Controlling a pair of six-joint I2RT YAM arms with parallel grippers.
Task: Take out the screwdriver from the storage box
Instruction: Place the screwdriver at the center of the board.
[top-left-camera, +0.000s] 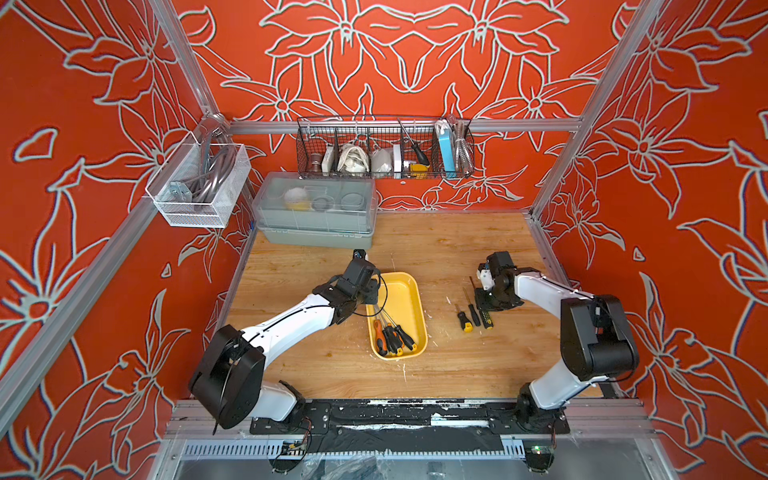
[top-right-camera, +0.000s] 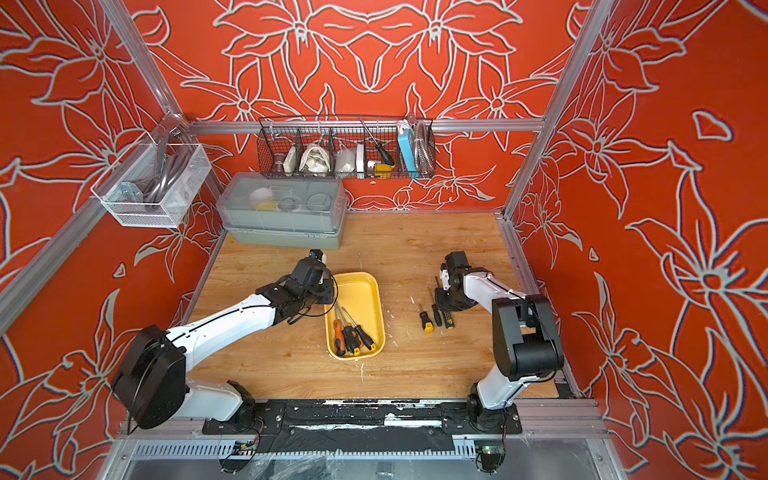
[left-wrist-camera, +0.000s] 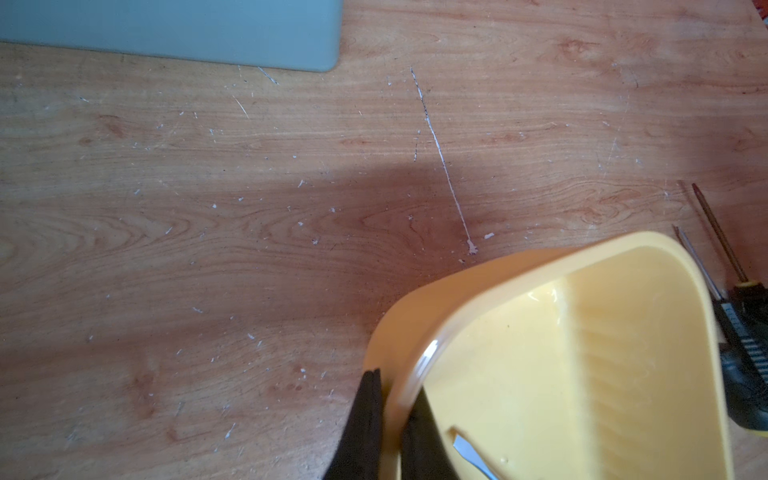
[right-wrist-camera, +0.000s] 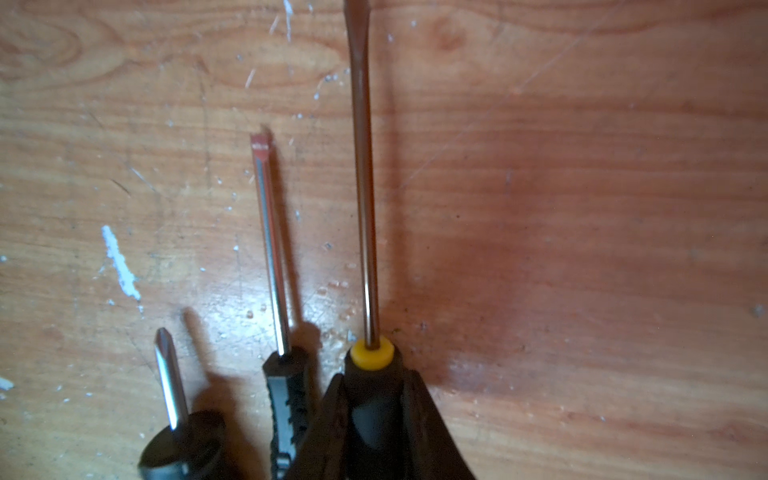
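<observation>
Near the middle of the worktop (top-left-camera: 457, 245), the left fingers (left-wrist-camera: 365, 419) are closed on the rim of the tray (top-left-camera: 401, 291) at its far left corner, one finger outside the wall and one inside, which I read as steadying it. The tray lies near the middle of the worktop, its long side running from near edge to far edge. Its far half is bare. Several screwdrivers (top-left-camera: 390, 337) are bunched in its near half, handles toward the near edge and shafts fanning toward the corner the left fingers hold. Right of the tray and apart from it, three more lie side by side, tips toward the far edge: a short screwdriver (top-left-camera: 464, 321), a middle screwdriver (top-left-camera: 473, 313), and rightmost the black-and-yellow screwdriver (right-wrist-camera: 365, 208). The right fingers (right-wrist-camera: 419, 419) clasp its handle from both sides just behind the yellow collar. It sits low and parallel to its neighbours; whether it rests on the wood I cannot tell. That one is out of the tray, so the likely step is to let it go here. The move after turns on this: the bunch lies well to the left of the right fingers, across bare wood, its handles at the tray's near end and its axes running roughly the same near-to-far way, a little slanted. The left fingers are nearer but taken up with the rim, so the right arm looks the one to reach over.
</observation>
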